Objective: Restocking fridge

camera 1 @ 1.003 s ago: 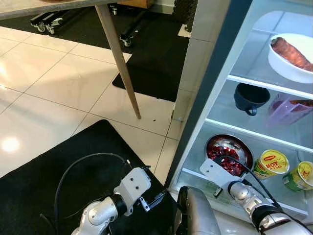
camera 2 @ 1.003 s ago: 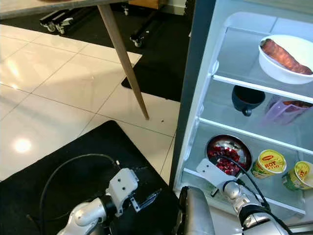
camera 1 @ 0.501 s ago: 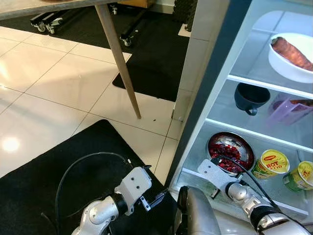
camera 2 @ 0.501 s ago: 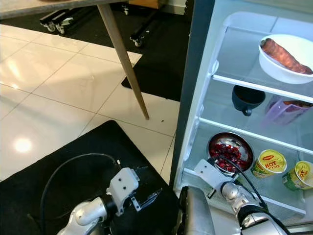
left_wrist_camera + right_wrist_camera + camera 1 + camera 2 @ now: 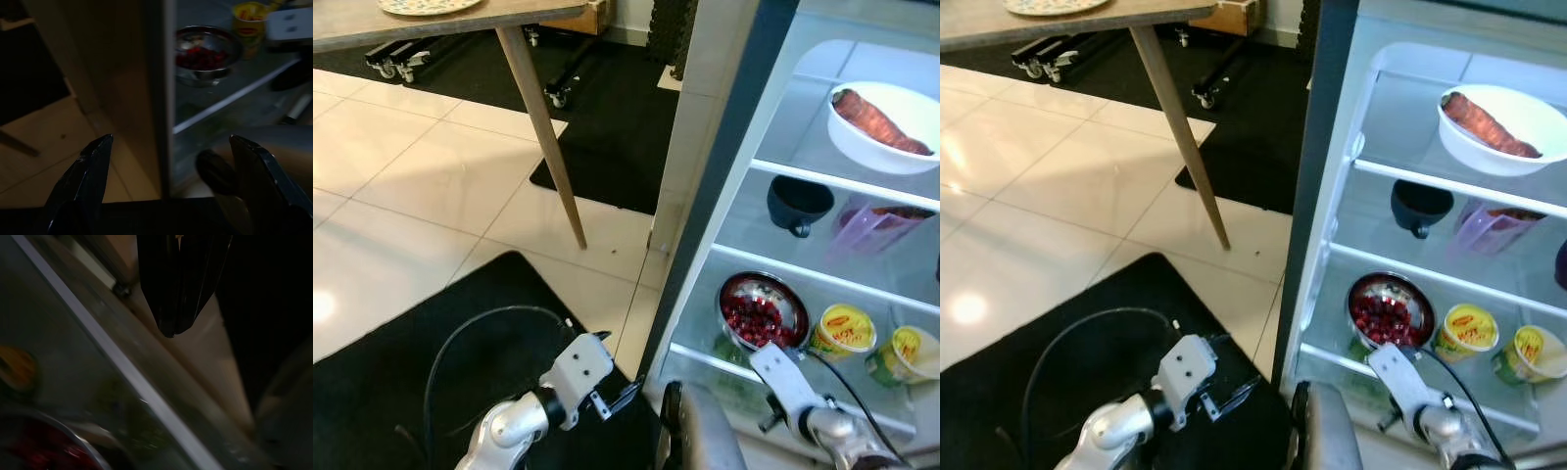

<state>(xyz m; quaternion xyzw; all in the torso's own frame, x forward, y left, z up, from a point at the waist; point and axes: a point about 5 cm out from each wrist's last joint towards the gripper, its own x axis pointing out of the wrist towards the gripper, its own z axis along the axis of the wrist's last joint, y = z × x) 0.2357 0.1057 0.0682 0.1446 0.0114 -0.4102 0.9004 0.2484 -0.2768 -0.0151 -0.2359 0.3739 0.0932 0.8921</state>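
The round steel bowl of red berries (image 5: 762, 311) sat upright, mouth up, with no long axis, on the open white fridge's (image 5: 724, 196) lowest shelf beside two yellow tubs (image 5: 840, 329). The right gripper (image 5: 182, 284), fingers together and empty, hung just before it. The left gripper (image 5: 173, 161) hung spread wide, empty. Fetching another item looked next.

Red berries (image 5: 753, 318) fill a silver bowl (image 5: 730, 292) beside two yellow tubs (image 5: 842, 330).

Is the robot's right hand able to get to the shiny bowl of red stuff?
Probably yes. The right hand sits at the open fridge's bottom shelf, just in front of the steel bowl, with nothing between them.
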